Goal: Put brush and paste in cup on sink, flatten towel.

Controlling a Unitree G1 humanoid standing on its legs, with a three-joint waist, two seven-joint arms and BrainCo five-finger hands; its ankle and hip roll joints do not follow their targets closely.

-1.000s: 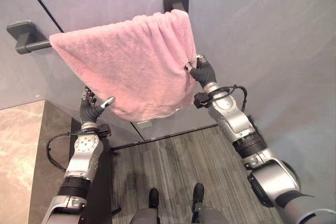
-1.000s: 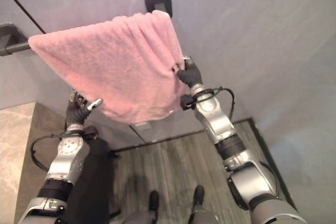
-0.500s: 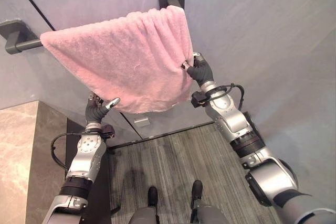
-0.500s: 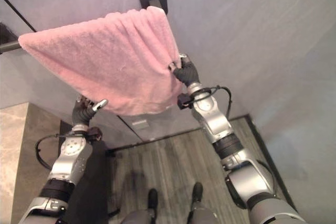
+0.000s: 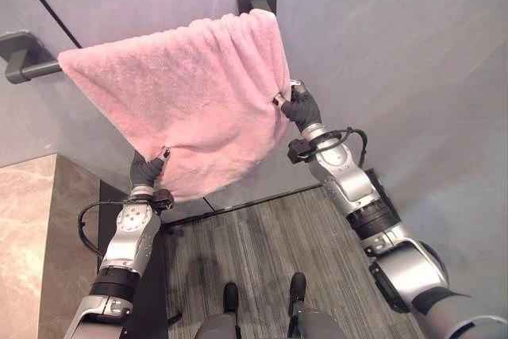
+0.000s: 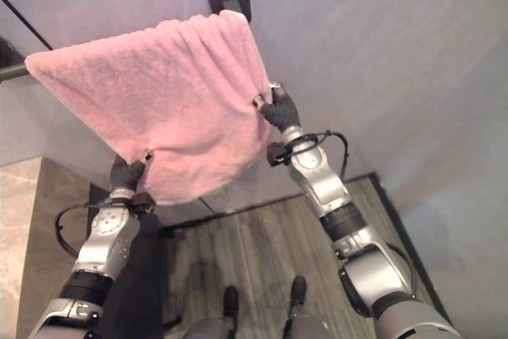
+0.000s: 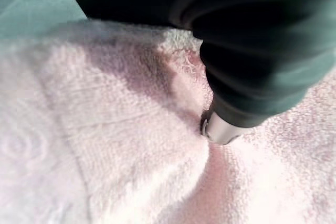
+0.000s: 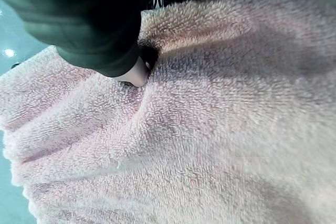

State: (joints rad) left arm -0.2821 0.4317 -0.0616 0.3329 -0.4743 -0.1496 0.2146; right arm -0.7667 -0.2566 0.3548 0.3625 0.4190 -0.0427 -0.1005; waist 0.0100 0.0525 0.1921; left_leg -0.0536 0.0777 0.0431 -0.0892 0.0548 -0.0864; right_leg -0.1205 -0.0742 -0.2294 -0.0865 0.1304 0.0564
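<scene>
Towel [image 5: 182, 85] hangs on rail [image 5: 32, 69]. Right hand [image 5: 298, 107] pinches right edge; left hand [image 5: 148, 168] pinches lower left corner, towel above both.

Silver-grey, rounded left arm [image 5: 131, 232] and right arm [image 5: 349, 180], each ringed with black bands towards the elbow; dark ribbed covers over left hand [image 5: 145, 171] and right hand [image 5: 300, 107]; silver fingers [image 7: 219, 129]; thin black cables [image 5: 353, 134] looped at both wrists.

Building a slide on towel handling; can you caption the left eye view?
Both hands, left hand and right hand, pinch the pink towel draped over the wall rail.
</scene>
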